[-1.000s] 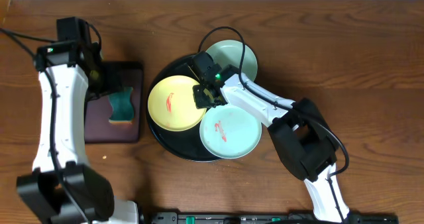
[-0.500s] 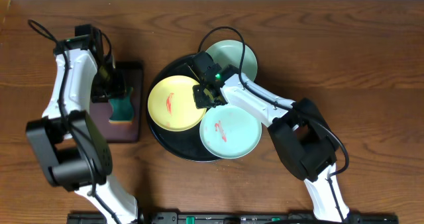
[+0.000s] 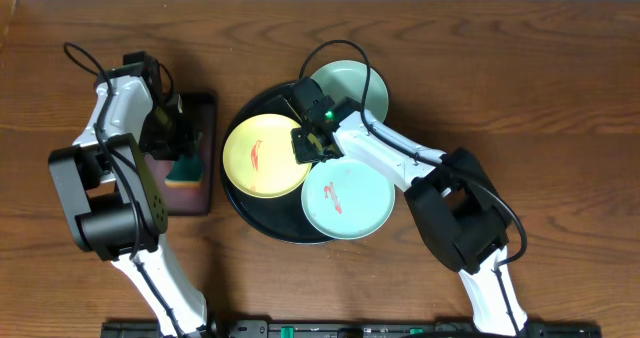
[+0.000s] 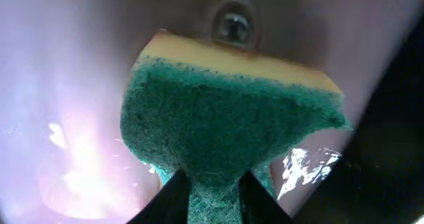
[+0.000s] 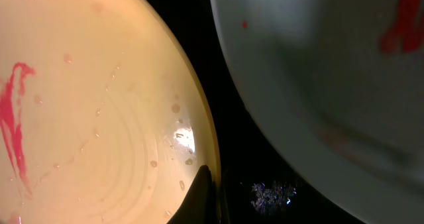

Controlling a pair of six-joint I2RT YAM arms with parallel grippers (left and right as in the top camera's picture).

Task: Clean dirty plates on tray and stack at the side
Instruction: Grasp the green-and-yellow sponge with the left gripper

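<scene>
Three plates lie on the round black tray point(image 3: 262, 216): a yellow plate point(image 3: 262, 156) with a red smear on the left, a pale blue-green plate point(image 3: 347, 198) with red smears at the front right, and another pale plate point(image 3: 355, 83) at the back. My right gripper point(image 3: 308, 148) is shut on the yellow plate's right rim; in the right wrist view one dark finger point(image 5: 202, 191) lies over the yellow plate point(image 5: 99, 118). My left gripper point(image 3: 180, 143) is shut on a green and yellow sponge point(image 4: 225, 111), whose lower part is squeezed between the fingers point(image 4: 165, 201).
The sponge point(image 3: 185, 165) is over a rectangular dark maroon tray point(image 3: 190, 200) left of the black tray. Both arms' cables loop over the wooden table. The right arm stretches across the front pale plate's far edge.
The left arm swung in over the maroon tray and its jaws closed on the sponge. The right arm and the plates stayed still.
</scene>
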